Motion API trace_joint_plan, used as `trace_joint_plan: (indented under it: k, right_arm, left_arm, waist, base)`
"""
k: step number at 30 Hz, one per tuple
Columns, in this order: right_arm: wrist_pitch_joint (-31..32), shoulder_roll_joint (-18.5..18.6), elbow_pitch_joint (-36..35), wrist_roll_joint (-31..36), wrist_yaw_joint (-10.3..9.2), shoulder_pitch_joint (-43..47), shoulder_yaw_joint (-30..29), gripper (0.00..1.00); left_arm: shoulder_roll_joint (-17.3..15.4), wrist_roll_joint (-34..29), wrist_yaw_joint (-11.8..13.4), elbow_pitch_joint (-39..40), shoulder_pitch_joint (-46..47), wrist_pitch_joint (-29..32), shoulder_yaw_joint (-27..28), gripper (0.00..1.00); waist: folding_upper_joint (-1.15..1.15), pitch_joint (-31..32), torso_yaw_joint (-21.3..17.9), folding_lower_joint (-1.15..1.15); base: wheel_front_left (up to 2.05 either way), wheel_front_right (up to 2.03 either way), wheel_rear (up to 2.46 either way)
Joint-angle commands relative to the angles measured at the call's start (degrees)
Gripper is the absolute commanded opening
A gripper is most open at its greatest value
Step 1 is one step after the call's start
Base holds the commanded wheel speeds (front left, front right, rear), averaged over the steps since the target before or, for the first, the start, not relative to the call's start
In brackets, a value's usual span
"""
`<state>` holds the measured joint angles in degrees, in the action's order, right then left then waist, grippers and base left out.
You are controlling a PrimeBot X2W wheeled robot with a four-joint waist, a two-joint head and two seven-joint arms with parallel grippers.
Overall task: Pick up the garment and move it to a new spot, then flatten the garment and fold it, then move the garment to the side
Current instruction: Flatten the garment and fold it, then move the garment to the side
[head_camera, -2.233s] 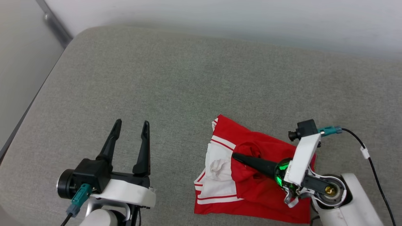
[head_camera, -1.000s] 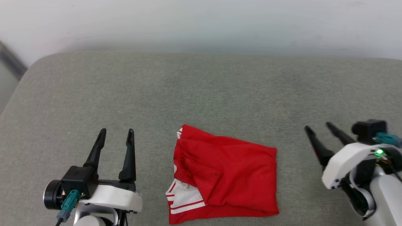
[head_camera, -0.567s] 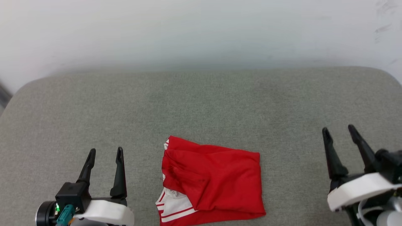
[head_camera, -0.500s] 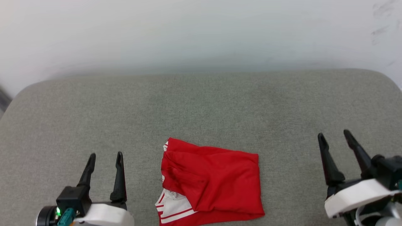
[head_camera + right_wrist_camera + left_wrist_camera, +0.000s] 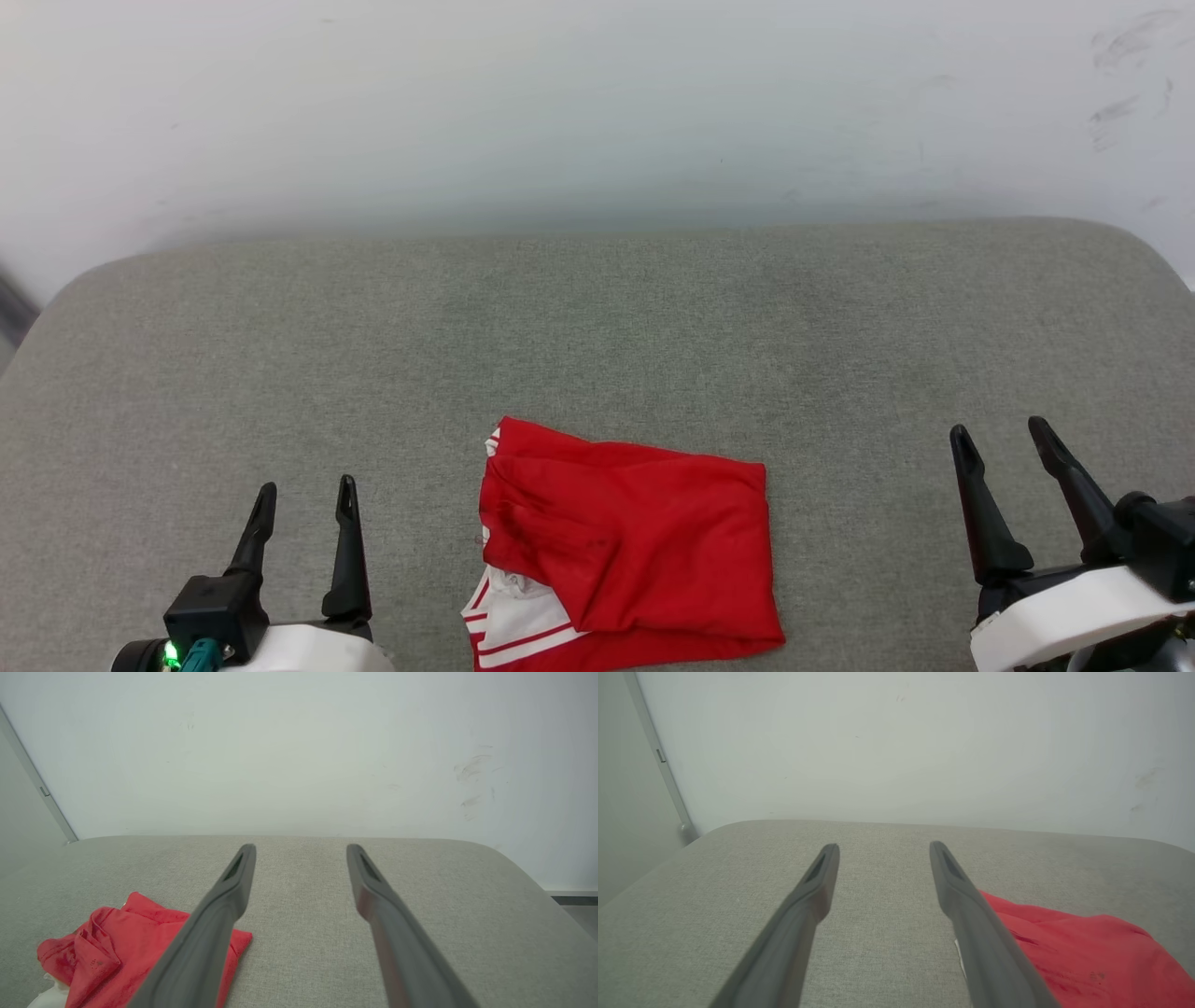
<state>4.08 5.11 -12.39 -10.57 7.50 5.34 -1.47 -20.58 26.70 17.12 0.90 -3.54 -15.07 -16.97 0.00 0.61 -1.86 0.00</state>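
Note:
The garment [image 5: 635, 541] lies folded into a rough red rectangle near the front middle of the grey surface, a white sleeve with red stripes poking out at its lower left corner. In the left wrist view the garment [image 5: 1069, 952] sits to the lower right; in the right wrist view the garment [image 5: 117, 952] sits to the lower left. My left gripper [image 5: 306, 493] is open at the lower left, apart from the cloth, fingers empty. Far to the right my right gripper [image 5: 999, 437] is open too, holding nothing.
The grey padded surface [image 5: 597, 327] spreads wide around the garment and ends at a pale wall [image 5: 597, 112] behind. Its rounded corners show at the far left and far right. A grey rail [image 5: 658, 760] runs down the wall at the left.
The right gripper has let go of the garment and drawn back to the right, leaving it folded over. The camera has turned and tilted, so the whole picture has shifted. Both grippers are now open.

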Motion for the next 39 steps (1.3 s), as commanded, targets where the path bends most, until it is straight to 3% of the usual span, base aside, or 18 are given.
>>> trace_joint_plan:
  k: [1, 7, 11, 19, 22, 29, 39]
  right_arm:
    - [0.38, -0.36, -0.46, 0.14, -0.03, 0.73, -0.24, 1.00]
    - [1.80, -0.45, -0.85, -0.81, -0.03, 0.50, -0.85, 1.00]
    - [5.52, -0.28, 0.30, -6.53, -0.03, -0.20, -3.97, 1.00]
    - [21.62, 6.50, 8.70, -21.88, -0.03, -3.04, -9.99, 1.00]
    - [27.85, 7.28, 12.43, -26.86, -0.03, -3.74, -11.04, 1.00]
    - [37.61, 3.64, 19.43, -35.51, -0.03, -7.13, -9.17, 1.00]
    - [39.71, -0.24, 28.87, -51.13, -0.03, -13.44, -3.58, 1.00]
  left_arm:
    - [0.43, -0.67, -0.40, -0.04, -0.09, -0.12, 0.33, 1.00]
    - [1.55, -1.54, -0.90, -0.19, 0.69, -0.12, 1.06, 1.00]
    - [2.96, -2.43, -1.37, 0.41, 1.55, -0.12, 2.04, 1.00]
    - [6.81, -5.04, -3.48, 0.60, 3.19, -0.12, 3.55, 1.00]
    - [8.25, -5.98, -4.63, 0.51, 4.05, -0.12, 4.15, 1.00]
    - [11.08, -8.16, -7.45, -0.14, 6.45, -0.12, 5.46, 1.00]
    - [13.31, -10.57, -10.75, -2.17, 9.42, -0.12, 7.73, 1.00]
  waist:
    - [0.00, -0.14, 0.05, 0.00]
    - [0.00, -0.48, 0.15, 0.00]
    - [0.00, -1.25, 0.84, 0.00]
    - [0.00, -3.85, 4.36, 0.00]
    - [0.00, -5.22, 6.00, 0.00]
    - [0.00, -9.43, 9.32, 0.00]
    - [0.00, -12.86, 11.43, 0.00]
  base:
    - [0.00, 0.00, 0.00]
    - [0.00, 0.00, 0.00]
    - [0.00, 0.00, 0.00]
    - [0.00, 0.00, 0.00]
    - [0.00, 0.00, 0.00]
    - [0.00, 0.00, 0.00]
    - [0.00, 0.00, 0.00]
